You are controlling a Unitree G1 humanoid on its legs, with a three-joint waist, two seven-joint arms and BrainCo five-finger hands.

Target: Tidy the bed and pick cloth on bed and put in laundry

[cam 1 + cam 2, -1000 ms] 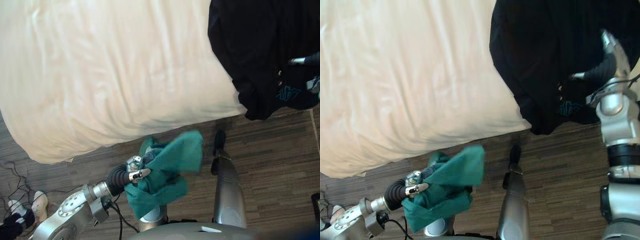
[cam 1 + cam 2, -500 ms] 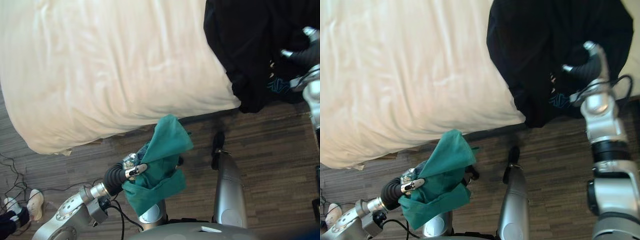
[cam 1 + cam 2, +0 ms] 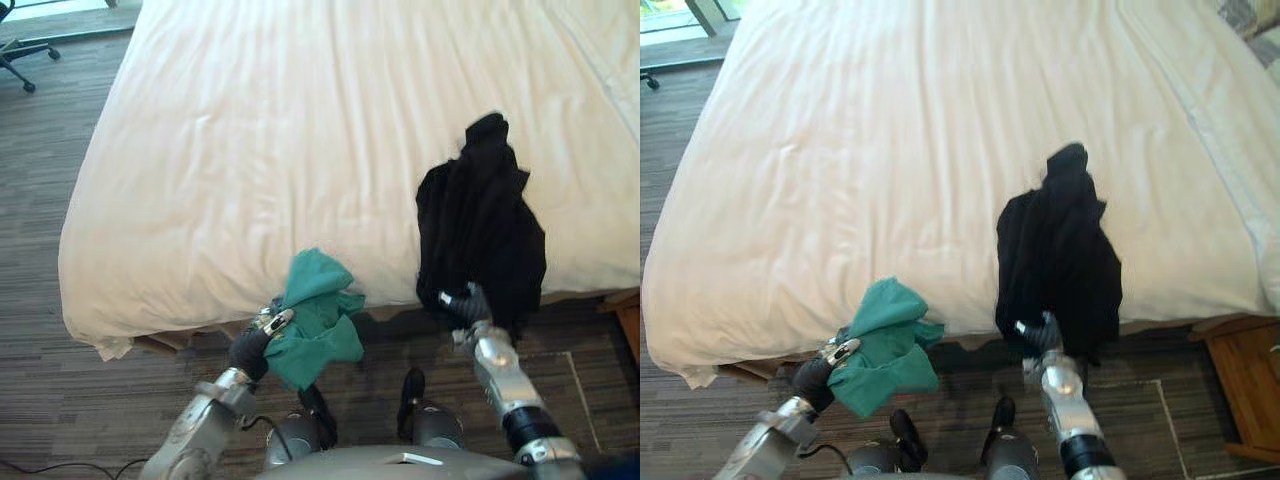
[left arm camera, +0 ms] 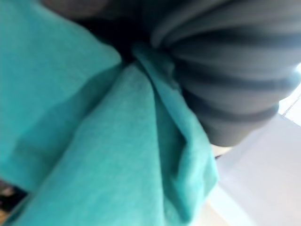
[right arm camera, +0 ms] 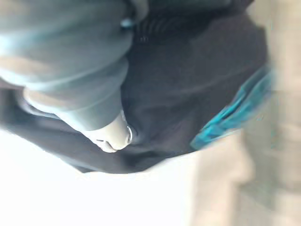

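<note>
Spreading wide and mostly smooth, the white bed (image 3: 300,120) sits on a dark plank floor (image 3: 60,400). A chair (image 3: 20,45) stands off its far left corner and a wooden stand (image 3: 1240,380) at its right. At the near edge the left hand (image 3: 255,345) is clenched round a bunched green cloth (image 3: 318,320). The right hand (image 3: 462,305) grips the hem of a black cloth (image 3: 480,230) that lies on the sheet and hangs over the edge.

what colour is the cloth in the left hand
Teal green. The cloth, bunched in the left hand, shows best in the left eye view.
</note>
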